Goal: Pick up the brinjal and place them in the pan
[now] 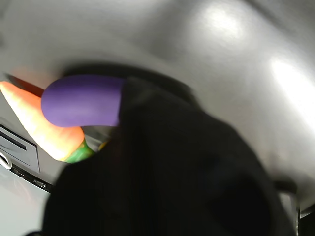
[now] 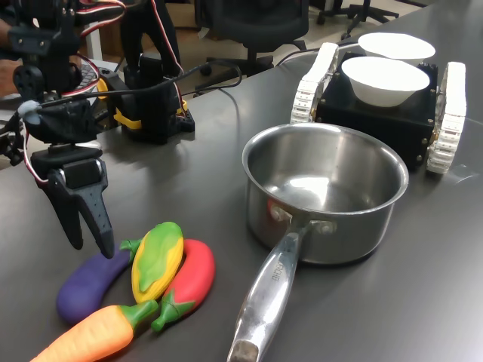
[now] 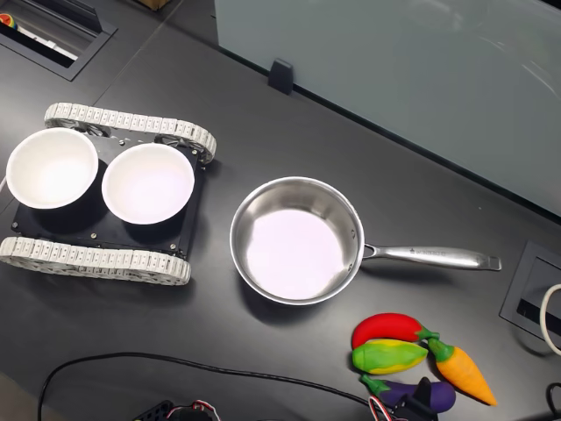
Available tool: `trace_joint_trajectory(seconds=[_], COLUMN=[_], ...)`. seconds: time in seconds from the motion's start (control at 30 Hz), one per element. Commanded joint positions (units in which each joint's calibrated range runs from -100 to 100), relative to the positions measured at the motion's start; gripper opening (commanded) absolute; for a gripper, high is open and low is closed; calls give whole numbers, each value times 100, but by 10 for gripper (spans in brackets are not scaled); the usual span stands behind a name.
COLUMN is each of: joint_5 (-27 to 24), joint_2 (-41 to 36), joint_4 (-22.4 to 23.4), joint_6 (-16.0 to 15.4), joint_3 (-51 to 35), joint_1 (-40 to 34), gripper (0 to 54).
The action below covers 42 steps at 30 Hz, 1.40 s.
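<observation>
The purple brinjal lies on the dark table at the first exterior view's lower left, beside the corn and the carrot. My gripper points down just above its body, open, with nothing between the fingers. In the second exterior view the brinjal shows at the bottom edge, partly covered by the gripper. The wrist view shows the brinjal close beside one black finger. The steel pan stands empty to the first exterior view's right, handle toward the camera; it also shows as the pan mid-table.
A yellow-green corn, a red chilli and an orange carrot lie bunched against the brinjal. Two white bowls rest on a tracked black vehicle. A black cable runs along the table's near side.
</observation>
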Motion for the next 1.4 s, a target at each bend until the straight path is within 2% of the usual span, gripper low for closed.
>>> trace_joint_trajectory(seconds=[0.0, 0.47, 0.63, 0.8, 1.0, 1.17, 1.37], joint_5=[-73, -112, -317, -464, -650, -625, -537], joint_2=[-10, 269, 412, 488, 640, 927, 910], joint_4=[-246, -646, -595, -501, -331, -32, 36], joint_6=[-43, 7, 91, 570, 1058, 1268, 1293], joint_3=[-248, 189, 43, 7, -157, -547, -511], joint_1=[-87, -110, -167, -397, -695, -878, -913], gripper=[330, 321, 305, 272, 258, 235, 177])
